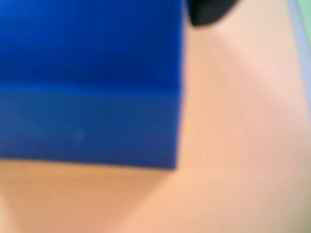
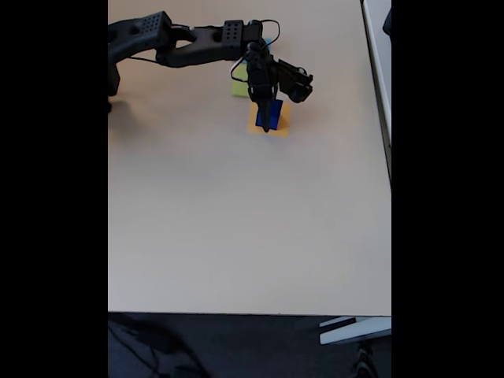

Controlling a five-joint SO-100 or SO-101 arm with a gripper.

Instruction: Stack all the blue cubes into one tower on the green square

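Blue cube (image 1: pixel 90 82) is filling most of your wrist view, blurred and very close, with orange paper (image 1: pixel 218 160) spreading under and beside it. A dark bit of finger (image 1: pixel 206 12) is poking in at the top edge, just beside the cube's upper right corner. From this you cannot tell whether the pincer is apart or clamped on the cube.

Looking farther out, in the fixed view, you are reaching the arm (image 2: pixel 197 43) across the pale table (image 2: pixel 236 220) from the upper left, and the gripper (image 2: pixel 268 122) is pointing down over a blue cube (image 2: pixel 273 112) that is sitting on the orange square (image 2: pixel 279 128). Beyond it, a corner of the green square (image 2: pixel 239 88) is peeking out just past the wrist, touching or nearly touching the orange one; most of it is hidden by the arm.

As for progress, you seem to be at an early step: no tower is standing on the green patch as far as these pictures show, and this cube is resting on orange, not green. Lifting it across and stacking the rest is likely what remains. Other cubes are hidden or too small to make out.
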